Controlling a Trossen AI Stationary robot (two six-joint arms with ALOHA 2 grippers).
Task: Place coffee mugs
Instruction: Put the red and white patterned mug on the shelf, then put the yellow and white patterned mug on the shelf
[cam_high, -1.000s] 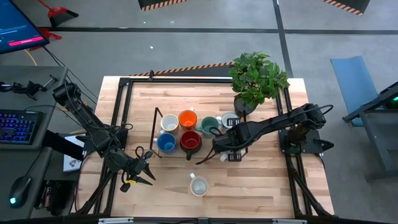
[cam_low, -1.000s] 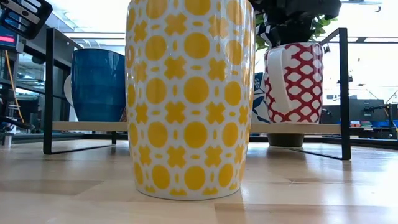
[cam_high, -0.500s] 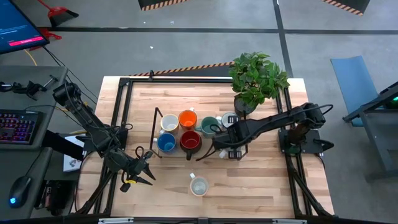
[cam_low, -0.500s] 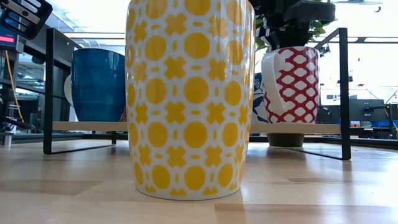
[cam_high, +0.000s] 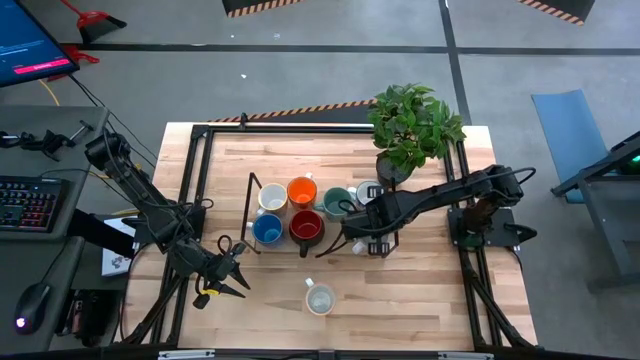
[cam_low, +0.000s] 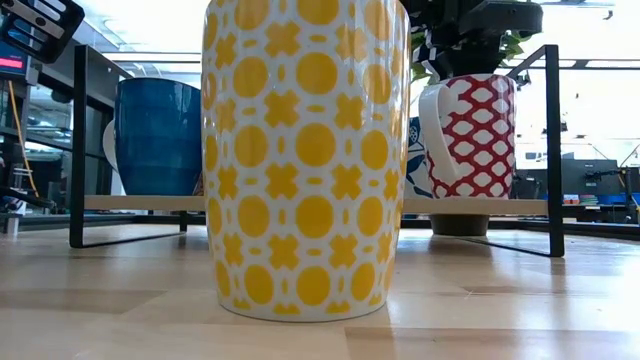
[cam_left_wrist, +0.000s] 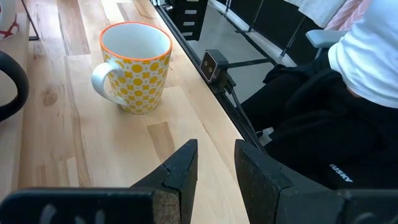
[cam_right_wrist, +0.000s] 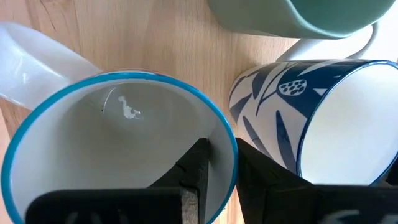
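Mugs stood grouped on the low rack just beside the right hand, which pinched the wall of a blue-rimmed mug, one finger inside and one outside, probably because gripping the rim let it set the mug down among its neighbours: a leaf-patterned mug close by its side and a teal mug just beyond. The left hand hung empty, slightly parted, with the yellow-dotted mug alone on the desk ahead of it.

overhead, table-level, two wrist cameras
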